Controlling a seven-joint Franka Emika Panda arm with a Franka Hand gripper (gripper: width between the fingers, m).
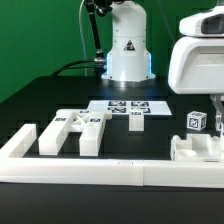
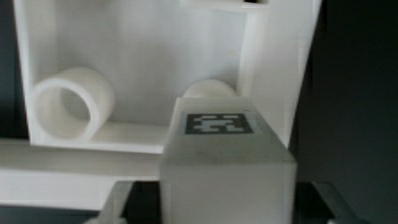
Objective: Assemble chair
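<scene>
Several white chair parts (image 1: 70,130) are laid at the exterior view's left; one piece (image 2: 217,160) bearing a black-and-white square tag (image 2: 217,123) is clamped by the gripper (image 2: 214,203) at the right.

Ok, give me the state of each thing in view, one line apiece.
tool: shut on the tagged block.
tagged block: gripped, close to the holed panel.
holed panel: not gripped.
long bar: part of the white frame across the exterior view's front.
small tagged piece: lying loose beside the marker board.
marker board: lying flat.
</scene>
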